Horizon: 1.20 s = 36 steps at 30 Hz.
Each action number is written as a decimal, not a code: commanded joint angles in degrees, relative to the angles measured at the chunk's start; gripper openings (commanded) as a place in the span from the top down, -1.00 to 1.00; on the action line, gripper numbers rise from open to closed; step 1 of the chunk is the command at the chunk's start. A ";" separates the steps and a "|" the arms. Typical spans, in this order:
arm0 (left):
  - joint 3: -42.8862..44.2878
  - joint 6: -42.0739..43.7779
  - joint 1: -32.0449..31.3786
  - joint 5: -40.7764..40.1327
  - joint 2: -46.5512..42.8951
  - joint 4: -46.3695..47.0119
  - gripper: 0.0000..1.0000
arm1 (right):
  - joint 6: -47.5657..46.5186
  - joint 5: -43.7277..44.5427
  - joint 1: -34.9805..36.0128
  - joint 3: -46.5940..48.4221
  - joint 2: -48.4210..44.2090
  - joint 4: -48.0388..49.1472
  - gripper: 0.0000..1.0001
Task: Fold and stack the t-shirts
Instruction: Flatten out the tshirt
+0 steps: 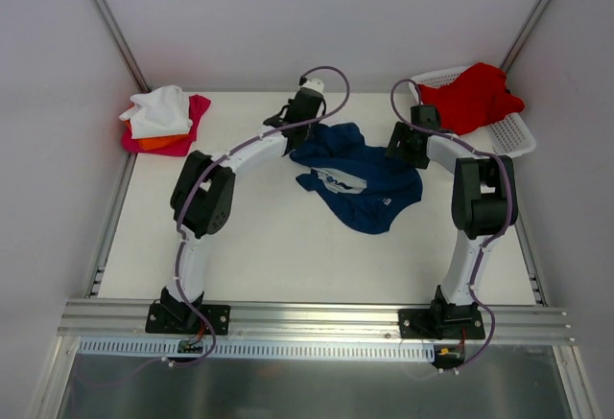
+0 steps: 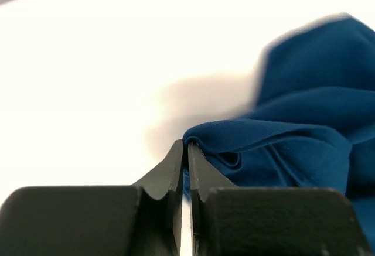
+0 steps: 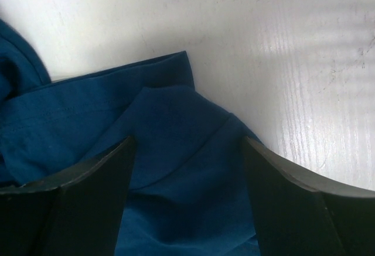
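A navy blue t-shirt [image 1: 360, 179] lies crumpled in the middle of the table with a small white print showing. My left gripper [image 1: 291, 141] is at its left edge; in the left wrist view it [image 2: 186, 143] is shut on a raised fold of the navy t-shirt [image 2: 304, 127]. At the shirt's right edge, my right gripper [image 1: 401, 151] stands open, and in its wrist view [image 3: 187, 139] the fingers straddle a flat corner of the navy cloth [image 3: 170, 109]. A red t-shirt [image 1: 475, 93] lies in the basket. White, orange and magenta t-shirts [image 1: 161, 120] lie stacked at the back left.
The white lattice basket [image 1: 513, 136] sits at the back right corner, close behind the right arm. White walls enclose the table [image 1: 288, 246] on three sides. A metal rail runs along the near edge by the arm bases.
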 commanded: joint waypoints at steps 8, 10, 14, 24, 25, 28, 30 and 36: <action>-7.75 -2.22 9.12 -7.81 -14.93 2.41 1.00 | 0.57 -1.47 -0.19 1.83 0.48 -1.40 -0.50; -8.55 -2.93 10.54 -9.39 -15.46 2.24 1.00 | 0.57 -1.47 -0.28 1.83 0.57 -1.40 -0.50; -10.48 -3.19 14.05 -12.46 -15.55 2.24 1.00 | 0.31 -1.47 -0.19 1.74 0.48 -1.48 -0.50; -15.94 -9.42 19.59 -21.42 -17.92 0.13 1.00 | 0.31 -1.47 -0.28 1.65 0.40 -1.22 -0.49; -16.20 -9.96 20.03 -23.00 -18.27 -0.83 1.00 | 0.31 -1.47 -0.20 1.57 0.39 -1.22 -0.49; -17.17 -12.15 21.96 -24.77 -19.15 -2.06 1.00 | 0.31 -1.47 -0.28 1.48 0.31 -1.13 -0.49; -18.13 -13.64 23.72 -25.91 -20.03 -3.03 1.00 | 0.13 -1.47 -0.11 1.39 0.31 -1.04 -0.48; -20.24 -16.46 28.56 -24.53 -21.88 -5.14 1.00 | -0.04 -1.47 0.07 1.30 0.31 -0.87 -0.48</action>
